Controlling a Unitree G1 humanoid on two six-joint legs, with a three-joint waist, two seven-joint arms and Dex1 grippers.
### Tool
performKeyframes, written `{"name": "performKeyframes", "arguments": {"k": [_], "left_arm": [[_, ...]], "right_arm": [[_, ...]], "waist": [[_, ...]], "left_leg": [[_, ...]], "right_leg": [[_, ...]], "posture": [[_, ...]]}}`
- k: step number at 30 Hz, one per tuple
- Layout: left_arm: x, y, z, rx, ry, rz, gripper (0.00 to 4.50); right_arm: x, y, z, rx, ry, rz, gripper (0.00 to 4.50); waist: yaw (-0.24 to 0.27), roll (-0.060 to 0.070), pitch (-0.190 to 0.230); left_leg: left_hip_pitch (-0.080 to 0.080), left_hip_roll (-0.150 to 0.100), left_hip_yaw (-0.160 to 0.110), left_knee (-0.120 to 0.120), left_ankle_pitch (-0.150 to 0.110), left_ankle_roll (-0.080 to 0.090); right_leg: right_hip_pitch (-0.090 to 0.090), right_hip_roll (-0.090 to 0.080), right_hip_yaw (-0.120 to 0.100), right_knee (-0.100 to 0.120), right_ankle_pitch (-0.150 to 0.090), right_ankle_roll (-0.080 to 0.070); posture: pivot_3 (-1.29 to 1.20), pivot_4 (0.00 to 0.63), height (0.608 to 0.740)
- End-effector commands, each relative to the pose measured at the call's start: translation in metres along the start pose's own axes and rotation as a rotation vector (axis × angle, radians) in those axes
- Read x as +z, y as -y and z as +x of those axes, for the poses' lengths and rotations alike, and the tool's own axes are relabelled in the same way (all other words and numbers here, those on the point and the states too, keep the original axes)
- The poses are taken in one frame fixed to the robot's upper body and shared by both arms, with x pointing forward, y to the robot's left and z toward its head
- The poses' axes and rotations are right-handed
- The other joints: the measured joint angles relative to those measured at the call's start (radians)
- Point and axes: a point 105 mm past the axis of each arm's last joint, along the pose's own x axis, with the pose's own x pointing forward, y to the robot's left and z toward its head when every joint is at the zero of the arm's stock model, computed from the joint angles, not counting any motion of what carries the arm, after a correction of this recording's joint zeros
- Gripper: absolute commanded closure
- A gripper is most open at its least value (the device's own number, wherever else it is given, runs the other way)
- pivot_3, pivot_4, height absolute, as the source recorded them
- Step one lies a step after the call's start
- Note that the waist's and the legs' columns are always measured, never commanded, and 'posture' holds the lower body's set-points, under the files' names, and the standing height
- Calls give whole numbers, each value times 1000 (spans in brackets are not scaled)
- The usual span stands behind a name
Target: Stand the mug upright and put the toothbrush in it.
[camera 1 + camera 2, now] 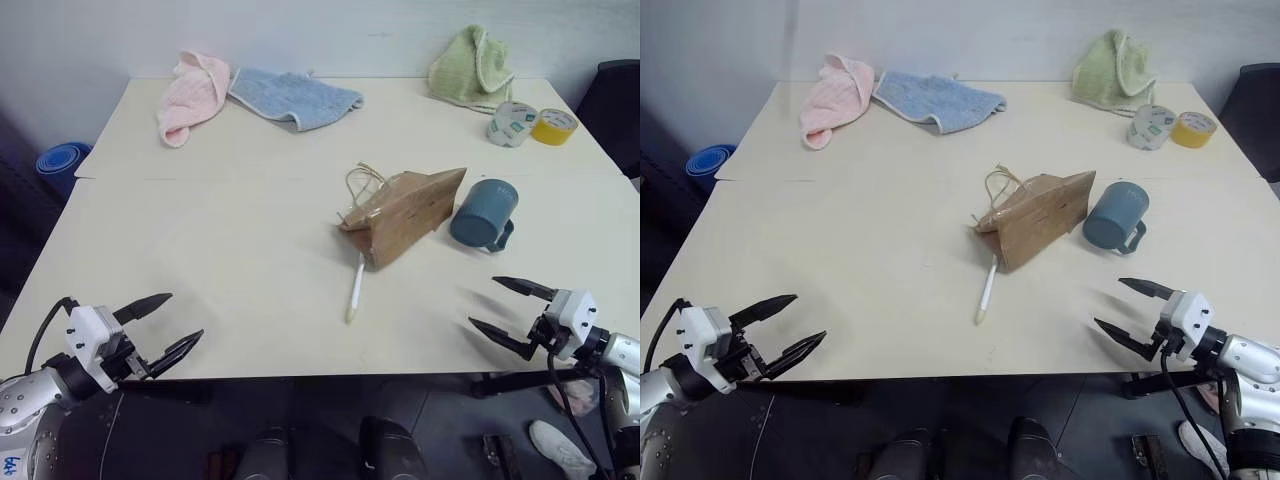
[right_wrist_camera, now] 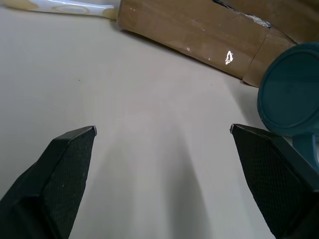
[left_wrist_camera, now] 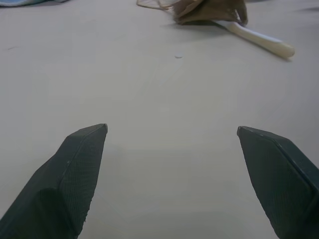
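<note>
The dark teal mug (image 1: pixel 484 212) lies on its side at the table's right, handle toward the front; its round base (image 2: pixel 289 87) faces my right gripper. The white toothbrush (image 1: pixel 355 288) lies flat in front of a brown paper bag (image 1: pixel 405 212), its far end tucked under the bag's edge, and the bag rests against the mug's left side. My right gripper (image 1: pixel 485 302) hovers open near the front edge, a little in front of the mug. My left gripper (image 1: pixel 185 317) is open at the front left, well away from the toothbrush (image 3: pixel 259 37).
A pink towel (image 1: pixel 192 95), a blue towel (image 1: pixel 295 97) and a green towel (image 1: pixel 470 68) lie along the table's far edge. White (image 1: pixel 511 123) and yellow (image 1: pixel 553 126) tape rolls sit at the back right. A blue object (image 1: pixel 60 165) lies on the floor to the left.
</note>
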Motion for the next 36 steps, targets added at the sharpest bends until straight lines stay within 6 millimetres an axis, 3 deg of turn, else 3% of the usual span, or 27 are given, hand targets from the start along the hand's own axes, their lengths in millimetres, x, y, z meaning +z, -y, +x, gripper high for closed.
{"name": "performKeyframes", "arguments": {"k": [1,4,9,16,20,25,31,32,34,36], "left_arm": [[10,6,2,-68,27,-17,73],[21,18,12,-163,59,-48,73],[29,29,28,-258,92,-78,73],[33,37,51,-300,145,-96,73],[33,40,60,-305,166,-98,73],[38,43,66,-308,203,-105,0],[44,47,71,-309,234,-114,0],[44,47,72,-309,237,-115,0],[46,49,74,-314,242,-115,0],[47,50,76,-319,246,-115,0]], "right_arm": [[32,17,5,20,54,-126,0],[85,35,28,206,71,-295,0],[134,52,73,404,53,-441,0],[150,75,134,507,-131,-579,0],[144,70,159,566,-212,-583,0],[136,62,176,592,-271,-564,1567],[143,61,184,554,-209,-598,3475],[148,61,184,548,-175,-596,3773],[178,66,180,519,0,-489,4474],[204,76,171,476,142,-385,4474]], "waist": [[-1,1,1],[-8,8,5],[-14,12,7],[-25,13,7],[-34,13,7],[-34,13,7],[-35,13,7],[-35,13,7],[-35,13,8],[-34,13,8]], "left_leg": [[0,0,0,0,0,0],[0,0,1,2,0,0],[1,3,-1,1,1,-2],[-3,1,-2,1,0,-2],[-3,2,-2,0,0,-2],[-3,2,-2,1,1,-3],[-3,2,-3,1,1,-3],[-3,2,-3,1,1,-3],[-3,2,-3,1,1,-3],[-3,2,-3,1,1,-3]], "right_leg": [[0,0,0,0,0,0],[0,0,1,1,0,0],[-1,2,-1,3,3,0],[-4,1,-4,3,3,0],[-4,1,-7,3,3,0],[-4,1,-8,5,3,0],[-4,1,-8,5,3,0],[-4,1,-8,5,3,0],[-4,1,-8,6,3,0],[-4,1,-8,6,3,0]], "posture": [[0,150,740],[0,150,740],[0,150,740],[0,150,740],[0,150,740],[0,150,740],[0,150,740],[0,150,740],[0,150,740],[0,150,740]]}}
